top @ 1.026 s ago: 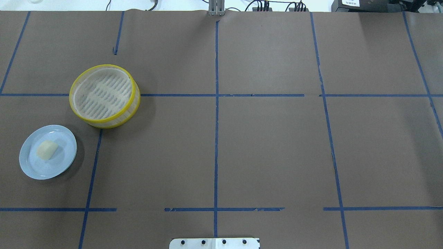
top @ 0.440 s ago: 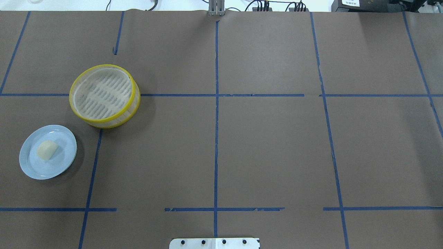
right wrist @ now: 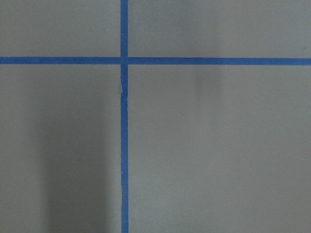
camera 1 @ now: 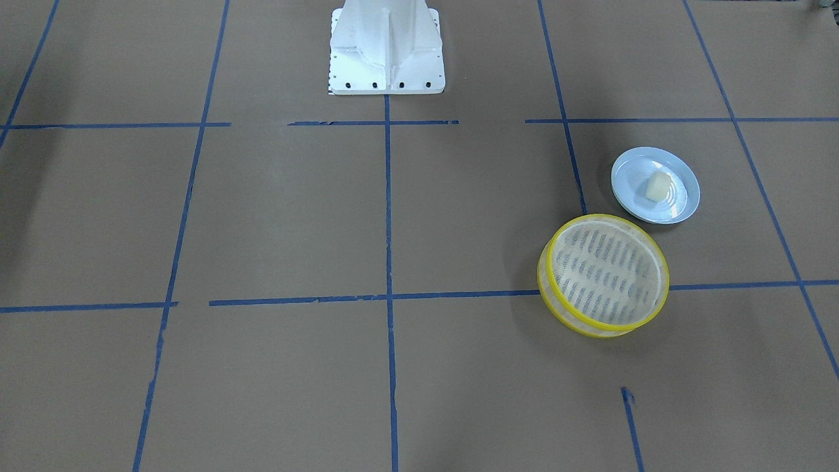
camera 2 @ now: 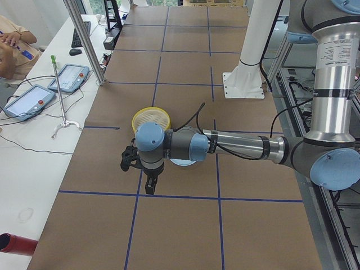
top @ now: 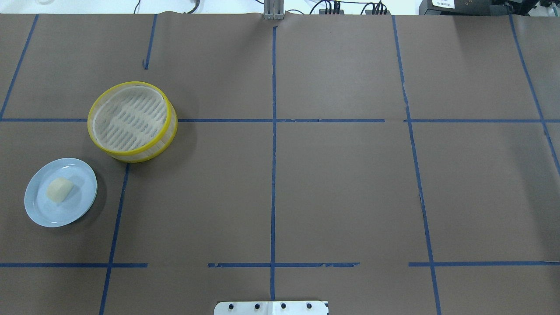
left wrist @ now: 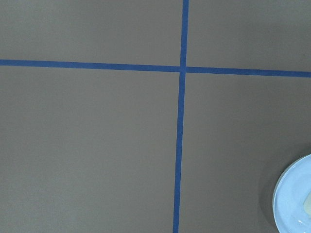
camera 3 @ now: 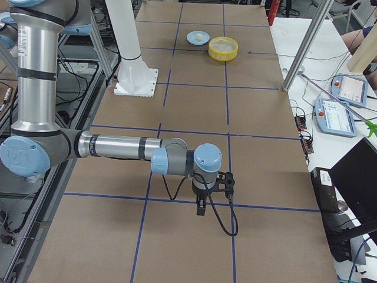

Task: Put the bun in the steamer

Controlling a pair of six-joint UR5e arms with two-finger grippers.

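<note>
I am just starting: the bun (top: 60, 189) lies on the plate (top: 43, 214). My left gripper (camera 2: 151, 187) must reach it; I cannot tell if it is open.

Across the overhead view no change shows. The bun (top: 60, 190) lies at the same spot on the pale blue plate (top: 43, 214), turned the same way. The steamer (top: 131, 83) sits at the same crossing of blue tape lines (top: 273, 175) on the brown surface (top: 341, 188). The side views have no earlier picture, so whether the left arm (camera 2: 236, 147) or the right arm (camera 3: 118, 146) has moved cannot be told.
</note>
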